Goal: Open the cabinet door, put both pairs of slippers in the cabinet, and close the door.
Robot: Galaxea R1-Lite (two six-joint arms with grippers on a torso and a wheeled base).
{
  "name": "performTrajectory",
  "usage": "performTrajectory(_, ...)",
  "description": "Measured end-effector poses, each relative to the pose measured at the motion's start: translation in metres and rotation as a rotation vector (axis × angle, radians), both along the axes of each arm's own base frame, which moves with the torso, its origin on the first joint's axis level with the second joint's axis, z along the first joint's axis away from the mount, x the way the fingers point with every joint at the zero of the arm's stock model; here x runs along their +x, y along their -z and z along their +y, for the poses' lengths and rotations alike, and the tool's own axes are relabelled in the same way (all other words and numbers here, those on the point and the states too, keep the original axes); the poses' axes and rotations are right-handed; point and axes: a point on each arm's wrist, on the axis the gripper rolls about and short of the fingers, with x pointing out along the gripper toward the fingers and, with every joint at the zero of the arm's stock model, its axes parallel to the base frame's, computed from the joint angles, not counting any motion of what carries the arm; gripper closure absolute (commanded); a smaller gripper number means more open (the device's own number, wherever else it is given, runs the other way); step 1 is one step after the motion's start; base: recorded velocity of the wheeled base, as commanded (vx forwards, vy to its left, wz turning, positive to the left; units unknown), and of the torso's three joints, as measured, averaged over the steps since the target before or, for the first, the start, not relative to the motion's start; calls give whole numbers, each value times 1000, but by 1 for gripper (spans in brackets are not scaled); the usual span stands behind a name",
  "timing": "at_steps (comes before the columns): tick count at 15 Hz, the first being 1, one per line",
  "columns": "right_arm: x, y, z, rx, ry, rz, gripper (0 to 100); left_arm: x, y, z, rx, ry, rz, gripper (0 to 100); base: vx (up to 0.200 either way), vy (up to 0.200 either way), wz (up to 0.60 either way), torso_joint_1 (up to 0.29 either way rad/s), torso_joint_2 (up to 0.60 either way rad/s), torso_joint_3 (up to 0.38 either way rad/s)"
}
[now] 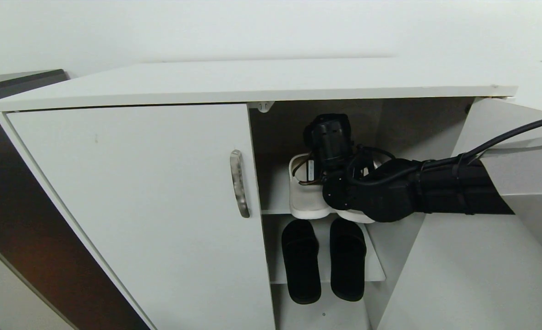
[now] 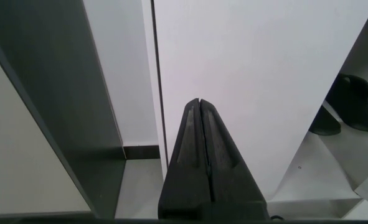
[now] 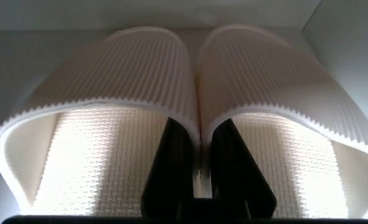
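Right door [image 1: 459,275] of the cabinet [image 1: 252,82] stands swung open at 5 o'clock in the head view. Black slippers [image 1: 301,261] lie side by side at 6 o'clock on the lower shelf [image 1: 376,272], their near ends overhanging its front edge. Right arm [image 1: 417,190] enters from 3 o'clock and reaches into the open compartment above them. Right gripper [image 3: 201,134] is clamped on the white slippers [image 1: 304,197], one finger inside each strap, pinching the two inner strap edges together. White slippers rest on the upper shelf [image 1: 273,192], at 12 o'clock from the black pair. Left door [image 1: 138,206] is closed; its handle [image 1: 239,183] sits at 9 o'clock from the white pair. Left gripper [image 2: 200,106] has its fingers pressed together, holding nothing, facing the closed left door.
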Motion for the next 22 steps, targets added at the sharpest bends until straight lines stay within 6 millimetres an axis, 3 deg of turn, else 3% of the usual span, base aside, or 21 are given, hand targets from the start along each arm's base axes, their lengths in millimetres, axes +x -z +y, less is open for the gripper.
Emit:
performTrajectory(1,0,1,1,-1,-1,1,100,0,0,0,0,0,0,100,0,0,0,0,0,0)
performTrajectory(2,0,1,1,-1,-1,2,0,0,0,0,0,0,0,100,0,0,0,0,0,0)
performTrajectory(8,-5,4,2,-12,-6,10,0,0,0,0,0,-1,0,100,0,0,0,0,0,0)
performTrajectory(11,-25,1,-1,-24,-29,22,0,0,0,0,0,0,0,100,0,0,0,0,0,0)
performTrajectory(15,-68,-8,-9,-26,-90,23,0,0,0,0,0,-1,0,100,0,0,0,0,0,0)
performTrajectory(16,-83,-8,-12,-24,-114,23,100,0,0,0,0,-1,0,100,0,0,0,0,0,0)
performTrajectory(22,-145,2,-30,-32,-230,26,100,0,0,0,0,0,0,100,0,0,0,0,0,0)
